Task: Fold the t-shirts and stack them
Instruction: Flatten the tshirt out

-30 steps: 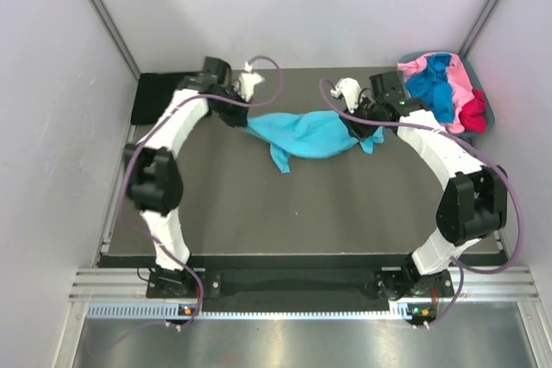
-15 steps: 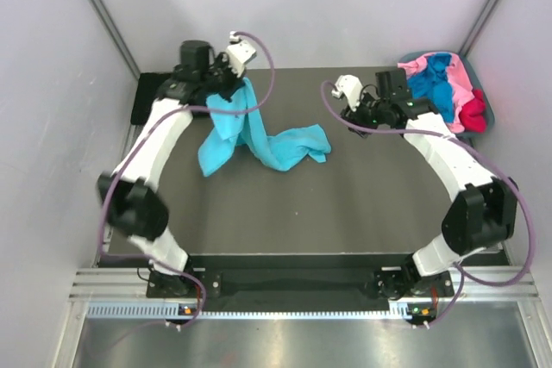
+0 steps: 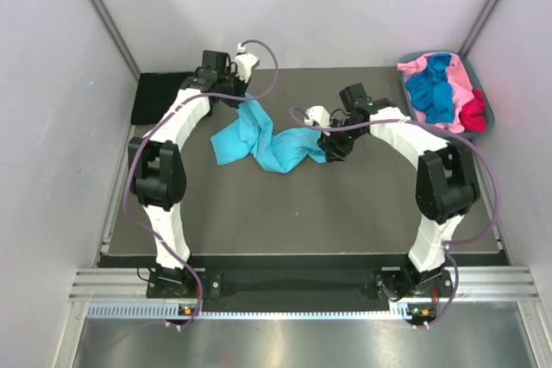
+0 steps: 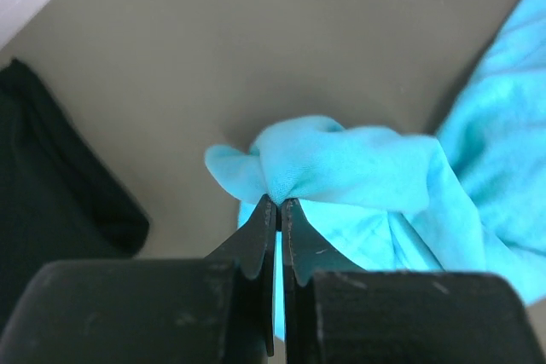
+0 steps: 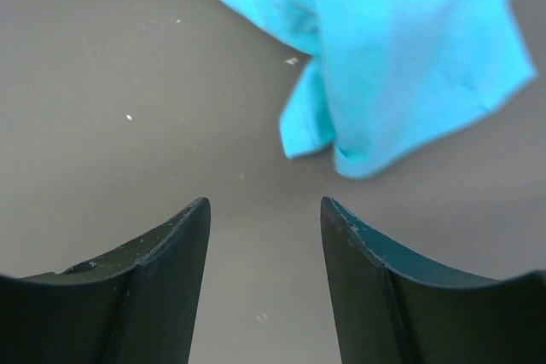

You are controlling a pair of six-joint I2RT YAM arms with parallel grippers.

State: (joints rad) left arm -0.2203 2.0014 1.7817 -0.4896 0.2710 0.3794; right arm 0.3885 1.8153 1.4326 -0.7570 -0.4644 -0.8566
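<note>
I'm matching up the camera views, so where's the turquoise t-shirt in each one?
Top external: turquoise t-shirt crumpled on the table, left of centre.
Left wrist: t-shirt centre and right, pinched in the left gripper.
Right wrist: t-shirt upper right, beyond the open right gripper.
Shared landmark: the dark table.

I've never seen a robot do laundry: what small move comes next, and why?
Probably the right pincer should ease forward and close on the turquoise t-shirt: it hangs open short of the cloth's corner, while the left pincer grips another part.
</note>
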